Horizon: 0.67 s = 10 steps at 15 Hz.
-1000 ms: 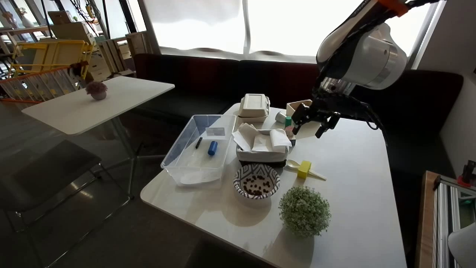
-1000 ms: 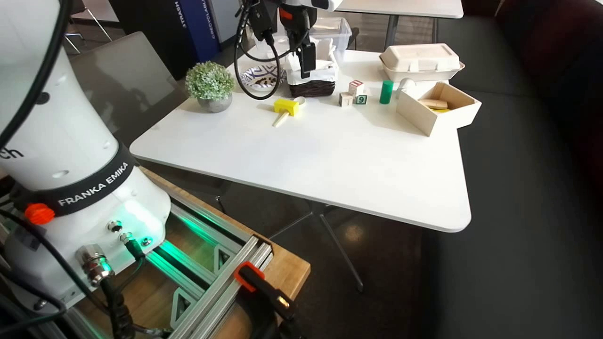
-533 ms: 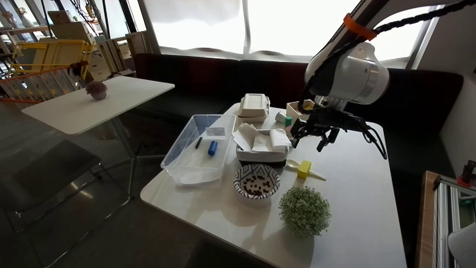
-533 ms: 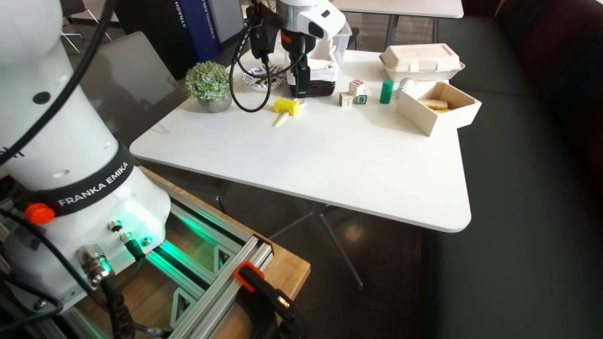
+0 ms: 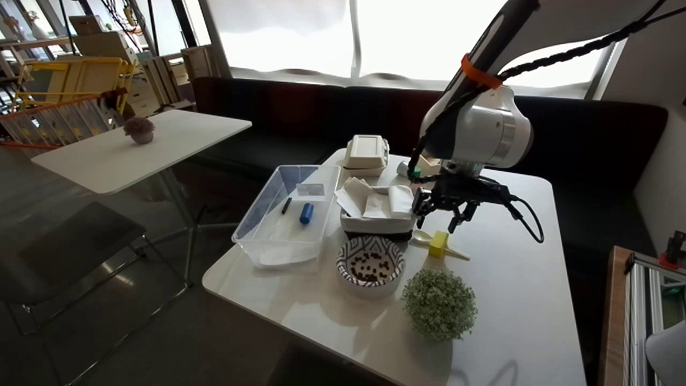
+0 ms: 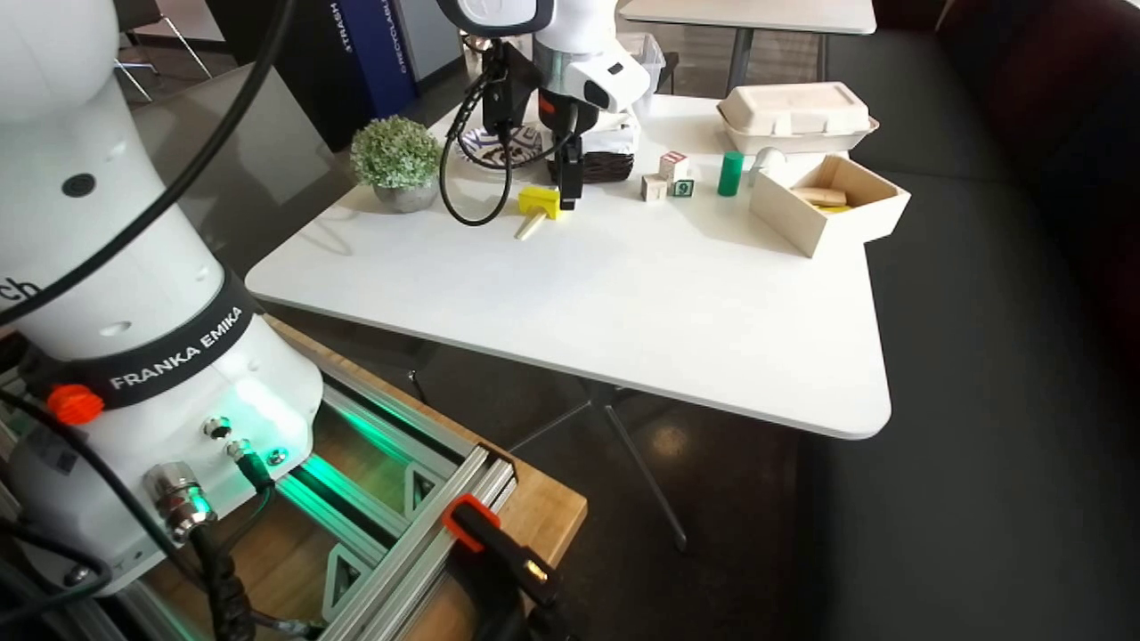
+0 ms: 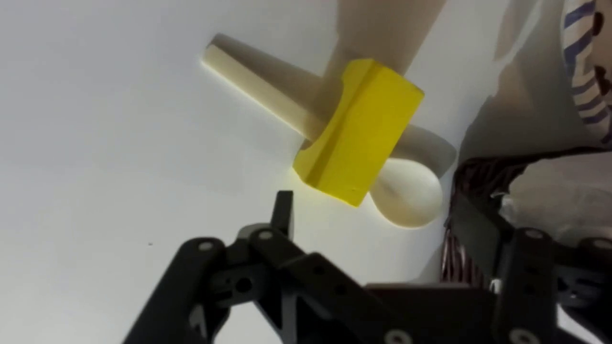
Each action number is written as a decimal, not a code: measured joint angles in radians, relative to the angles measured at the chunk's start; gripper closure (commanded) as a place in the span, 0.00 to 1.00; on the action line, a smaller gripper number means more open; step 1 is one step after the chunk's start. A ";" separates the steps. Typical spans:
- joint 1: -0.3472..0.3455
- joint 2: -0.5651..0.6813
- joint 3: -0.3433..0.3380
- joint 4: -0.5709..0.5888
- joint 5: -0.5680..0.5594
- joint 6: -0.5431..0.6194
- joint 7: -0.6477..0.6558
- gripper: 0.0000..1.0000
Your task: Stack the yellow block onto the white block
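In an exterior view, the gripper hangs, fingers apart, near the yellow block, which straddles a spoon right of the patterned bowl.

I read FRANKA EMIKA on the curved black band of the white robot arm, "ch" above it, TRASH on a black panel, RECYCLABLE on a blue panel.

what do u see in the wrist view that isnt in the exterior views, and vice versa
Only the wrist view: a tiny dark speck on the tabletop, and clear round bolt heads on the tool.

Only the exterior views: the white arm, potted green plant, clamshell box, wooden box, green cylinder and clear bin.

Shared: the yellow block lying over the pale spoon, the open tool, and at least part of the patterned bowl and lined basket.
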 measured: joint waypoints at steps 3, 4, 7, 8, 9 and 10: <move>-0.002 0.023 0.007 0.029 0.004 -0.004 0.015 0.45; -0.003 0.024 0.009 0.033 0.004 -0.006 0.019 0.42; -0.005 0.022 0.008 0.032 0.004 -0.007 0.041 0.34; -0.005 0.022 0.006 0.028 0.004 -0.007 0.054 0.33; -0.005 0.023 0.003 0.022 0.004 -0.007 0.068 0.24; -0.005 0.024 -0.001 0.015 0.004 -0.006 0.080 0.24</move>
